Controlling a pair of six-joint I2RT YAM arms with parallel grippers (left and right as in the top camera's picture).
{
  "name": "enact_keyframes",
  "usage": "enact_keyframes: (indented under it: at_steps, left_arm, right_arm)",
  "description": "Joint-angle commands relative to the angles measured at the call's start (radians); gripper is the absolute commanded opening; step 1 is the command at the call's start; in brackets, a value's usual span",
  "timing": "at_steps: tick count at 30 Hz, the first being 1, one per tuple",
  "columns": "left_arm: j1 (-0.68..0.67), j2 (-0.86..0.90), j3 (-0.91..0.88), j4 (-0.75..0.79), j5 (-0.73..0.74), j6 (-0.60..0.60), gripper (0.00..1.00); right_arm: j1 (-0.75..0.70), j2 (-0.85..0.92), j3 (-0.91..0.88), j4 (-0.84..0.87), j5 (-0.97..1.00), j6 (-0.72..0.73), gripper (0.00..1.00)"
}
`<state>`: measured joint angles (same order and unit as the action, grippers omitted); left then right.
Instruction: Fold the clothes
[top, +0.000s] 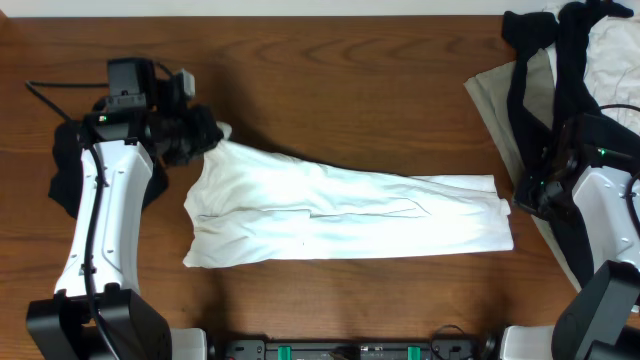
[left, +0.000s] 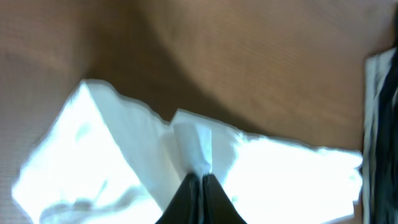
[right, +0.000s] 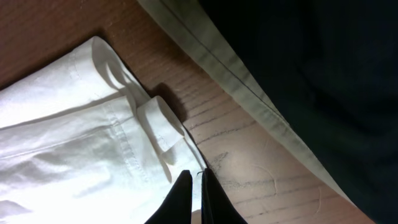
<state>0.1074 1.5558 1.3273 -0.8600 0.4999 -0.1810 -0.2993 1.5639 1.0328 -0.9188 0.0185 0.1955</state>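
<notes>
Right now the left arm (top: 100, 220) reaches up the left side of the table (top: 350, 60) from its near edge, bending inward at the wrist. The left claw (top: 208, 135) sits at the far left corner of the white shirt (top: 340, 215). In the wrist view its two dark fingers (left: 186, 199) are pressed together, pinching a small raised peak of white cloth between the tips.

The right arm (top: 600, 200) stands at the right side, and the right claw (top: 512, 203) is above the right end of the same shirt. Seen from its wrist, the jaws are closed almost flat against each other above the very edge of the cloth, just beside a folded-over cuff (right: 160, 124).

The white shirt lies across the middle of the table as a long band folded lengthwise, running from left to right. Its left end is wider and rumpled, drawn up into a point at the left claw; its right end is squarer and flatter, with seams and hems showing.

A heap of other clothes lies at the far right corner: a black piece (top: 570, 60) draped over a beige piece (top: 495, 95), with a white piece (top: 612, 45) behind them. Another dark garment (top: 62, 170) lies at the left edge, partly under the left arm.
</notes>
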Motion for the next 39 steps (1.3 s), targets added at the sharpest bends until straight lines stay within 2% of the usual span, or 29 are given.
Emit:
enact_keyframes:
  at_steps: [1, 11, 17, 35, 39]
  left_arm:
    - [-0.002, 0.004, 0.001, -0.072, 0.015, 0.052, 0.06]
    - [-0.002, 0.004, -0.006, -0.329, 0.000, 0.099, 0.06]
    - [-0.002, 0.004, -0.048, -0.425, -0.131, 0.090, 0.06]
    - [-0.002, 0.004, -0.079, -0.646, -0.081, 0.084, 0.06]
    - [-0.002, 0.004, -0.079, -0.628, -0.082, 0.084, 0.06]
  right_arm:
    - [-0.001, -0.019, 0.001, 0.002, -0.001, 0.014, 0.06]
    - [-0.001, -0.019, 0.001, 0.002, 0.000, 0.014, 0.07]
    - [-0.001, -0.019, 0.001, 0.002, -0.001, 0.013, 0.06]
    - [-0.001, -0.019, 0.001, 0.002, 0.000, 0.014, 0.07]
    - [-0.001, -0.019, 0.001, 0.003, -0.001, 0.014, 0.07]
